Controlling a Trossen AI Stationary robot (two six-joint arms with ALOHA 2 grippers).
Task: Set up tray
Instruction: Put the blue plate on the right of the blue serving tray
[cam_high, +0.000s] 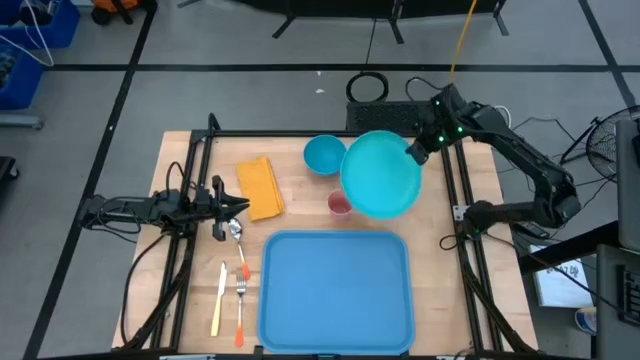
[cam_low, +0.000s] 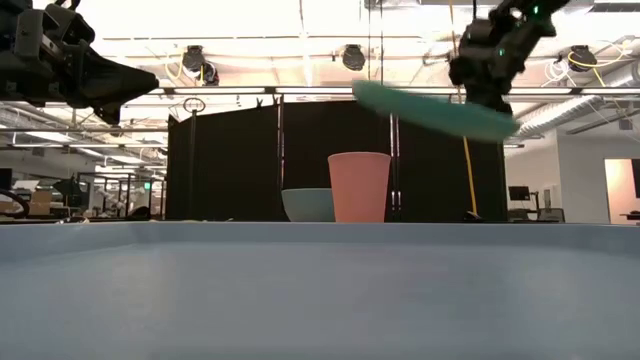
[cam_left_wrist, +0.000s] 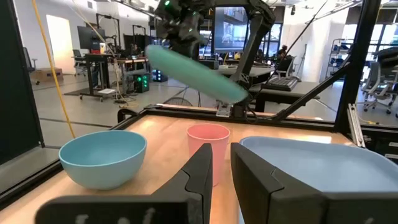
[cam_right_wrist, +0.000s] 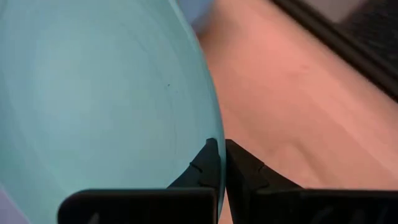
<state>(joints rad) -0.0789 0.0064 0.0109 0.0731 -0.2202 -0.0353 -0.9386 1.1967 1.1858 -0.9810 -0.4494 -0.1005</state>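
The blue tray (cam_high: 335, 285) lies flat at the table's near middle. My right gripper (cam_high: 414, 152) is shut on the round turquoise plate (cam_high: 380, 175), which hangs in the air above the pink cup (cam_high: 339, 205) and next to the blue bowl (cam_high: 323, 153). In the low view the plate (cam_low: 430, 108) floats above the cup (cam_low: 359, 186). My left gripper (cam_high: 243, 207) hovers by the yellow napkin (cam_high: 260, 187) at the table's left, above the spoon (cam_high: 237, 238); its fingers stand close together on nothing. My right gripper pinches the plate's rim (cam_right_wrist: 208, 134) between its two fingers, at the plate's far-right edge. It comes slanting down from the table's far right. The plate is lifted clear of the table and tilted, one finger above and one below the rim.
A knife (cam_high: 218, 298) and a fork (cam_high: 241, 300) lie side by side left of the tray. The bowl and cup stand on the wood beyond the tray's far rim. Black frame rails (cam_high: 462, 200) run along the table's left and right sides.
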